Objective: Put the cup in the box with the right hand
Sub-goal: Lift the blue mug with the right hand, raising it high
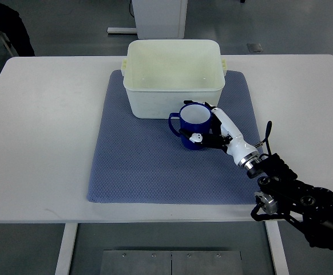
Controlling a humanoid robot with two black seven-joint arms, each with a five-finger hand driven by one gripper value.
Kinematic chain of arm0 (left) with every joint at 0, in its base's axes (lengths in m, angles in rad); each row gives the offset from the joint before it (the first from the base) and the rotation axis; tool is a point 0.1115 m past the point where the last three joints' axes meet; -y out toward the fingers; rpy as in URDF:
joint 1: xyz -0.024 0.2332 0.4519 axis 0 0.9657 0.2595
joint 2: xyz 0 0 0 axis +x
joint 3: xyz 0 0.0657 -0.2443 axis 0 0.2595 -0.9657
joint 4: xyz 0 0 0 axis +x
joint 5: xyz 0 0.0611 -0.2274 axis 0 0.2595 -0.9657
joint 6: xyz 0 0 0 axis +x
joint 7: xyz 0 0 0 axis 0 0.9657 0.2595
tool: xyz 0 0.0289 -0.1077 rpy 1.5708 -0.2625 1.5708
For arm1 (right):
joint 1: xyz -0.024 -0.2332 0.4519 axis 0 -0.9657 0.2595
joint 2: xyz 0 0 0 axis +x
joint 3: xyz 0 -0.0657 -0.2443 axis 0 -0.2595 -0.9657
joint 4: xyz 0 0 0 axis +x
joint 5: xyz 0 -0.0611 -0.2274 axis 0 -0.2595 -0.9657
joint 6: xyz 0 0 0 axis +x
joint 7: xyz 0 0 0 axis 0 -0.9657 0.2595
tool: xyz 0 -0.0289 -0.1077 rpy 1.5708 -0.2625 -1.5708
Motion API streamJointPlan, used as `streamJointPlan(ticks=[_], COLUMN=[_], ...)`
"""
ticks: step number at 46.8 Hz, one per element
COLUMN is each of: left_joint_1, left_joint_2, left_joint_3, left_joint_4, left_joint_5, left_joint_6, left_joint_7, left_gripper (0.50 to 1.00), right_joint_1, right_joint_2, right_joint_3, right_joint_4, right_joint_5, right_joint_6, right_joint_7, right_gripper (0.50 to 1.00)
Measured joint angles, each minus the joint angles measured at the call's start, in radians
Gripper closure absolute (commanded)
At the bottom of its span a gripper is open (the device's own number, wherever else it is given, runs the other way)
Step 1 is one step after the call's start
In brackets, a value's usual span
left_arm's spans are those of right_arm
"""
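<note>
A dark blue cup [193, 121] with a white inside is held upright over the blue mat [143, 166], just in front of the cream box [174, 76]. Its handle points left. My right hand [207, 125] comes in from the lower right and wraps its white and black fingers [196, 137] around the cup's right side and front. The box is open on top and holds nothing that I can see. The left arm does not show.
The mat lies on a white table [46, 126]. A white cabinet base [158, 17] stands on the floor behind the table. A dark shape [6, 28] shows at the top left corner.
</note>
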Motion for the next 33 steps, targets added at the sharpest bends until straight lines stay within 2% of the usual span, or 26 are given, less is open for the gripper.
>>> streamJointPlan(ticks=[18,33], left_joint_1=[0.0,0.0], left_joint_2=[0.0,0.0], left_joint_3=[0.0,0.0], left_joint_4=[0.0,0.0], left_joint_5=[0.0,0.0], left_joint_6=[0.0,0.0], left_joint_7=[0.0,0.0], left_gripper=[0.5,0.5], right_joint_1=[-0.018,-0.017], right_joint_2=[-0.149,-0.292], right_joint_3=[0.002,0.007], right_joint_4=[0.069,0.081], right_joint_5=[0.002,0.031], right_joint_6=[0.005,0.05], right_joint_7=[0.0,0.0], right_gripper=[1.0,1.0])
